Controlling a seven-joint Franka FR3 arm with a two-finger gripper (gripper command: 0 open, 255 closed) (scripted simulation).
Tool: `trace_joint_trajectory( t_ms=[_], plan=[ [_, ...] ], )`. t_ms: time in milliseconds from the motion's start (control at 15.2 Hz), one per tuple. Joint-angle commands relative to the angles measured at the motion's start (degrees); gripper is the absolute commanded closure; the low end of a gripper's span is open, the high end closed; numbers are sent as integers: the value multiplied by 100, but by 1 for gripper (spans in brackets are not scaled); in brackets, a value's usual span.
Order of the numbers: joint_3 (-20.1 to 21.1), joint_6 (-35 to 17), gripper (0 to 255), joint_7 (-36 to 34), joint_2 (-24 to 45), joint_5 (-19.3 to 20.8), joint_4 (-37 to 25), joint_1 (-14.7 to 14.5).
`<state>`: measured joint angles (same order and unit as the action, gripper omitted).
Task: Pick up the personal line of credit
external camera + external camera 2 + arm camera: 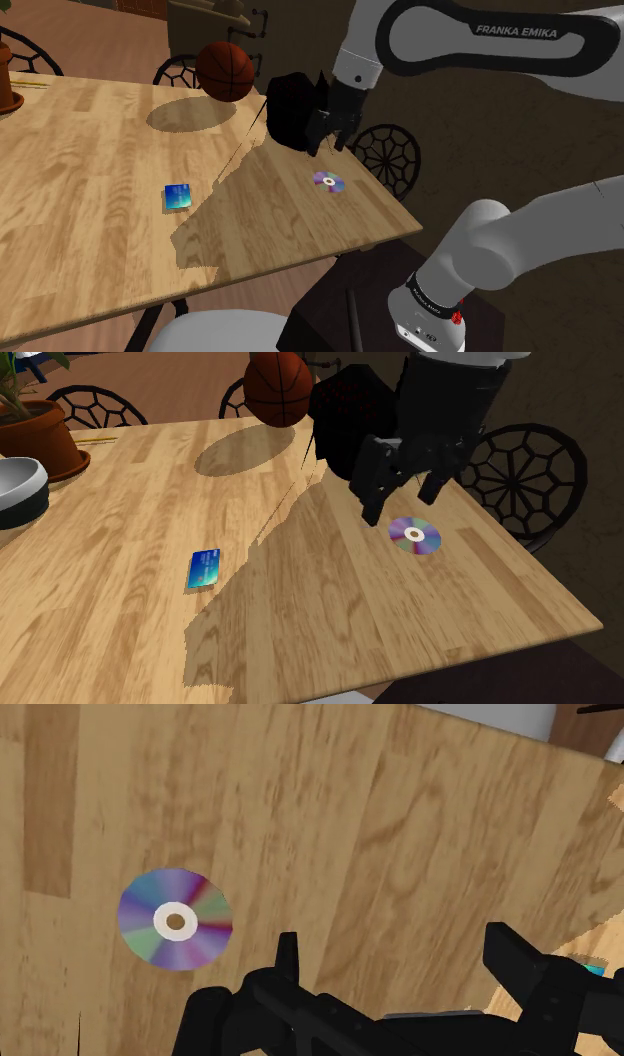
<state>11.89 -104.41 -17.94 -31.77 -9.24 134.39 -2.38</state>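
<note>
Subject of task: a blue card point(178, 197), lying flat on the bare wood of the counter point(90, 150). It sits in the open, touching nothing.

Tool point(327, 140): raised above the counter, fingers spread wide, nothing between them. It hangs almost over a disc point(328, 182), which is not the target. In the wrist view the tool point(394, 944) looks down on wood grain with the disc point(175, 919) off to one side.

Governing relation: the card point(203, 568) lies well apart from the tool point(398, 502), toward the second exterior view's left and somewhat nearer that camera; in the shoulder view it likewise lies to the left. The disc point(414, 537) is on the opposite side and close under the tool.

Card axis: in the second exterior view its long side runs roughly from the near edge toward the far edge, slightly slanted. The fingers stand apart across that view, so they appear set to span the short side.

Assessment: approach not yet begun. The move needs a long sideways travel away from the disc, then descent. A thin flat card offers little edge to grip; slipping is likely.
</note>
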Motion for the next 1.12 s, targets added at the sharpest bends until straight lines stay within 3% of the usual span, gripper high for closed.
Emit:
trace_joint_trajectory(
  t_ms=[0, 462, 1056],
  plan=[
    [251, -219, 0, -370, 386, -81, -135, -27],
    [923, -691, 0, -1553, 1867, -3, -1008, -29],
    [1378, -910, 0, -3149, 4060, 690, -2691, -293]
  ],
)
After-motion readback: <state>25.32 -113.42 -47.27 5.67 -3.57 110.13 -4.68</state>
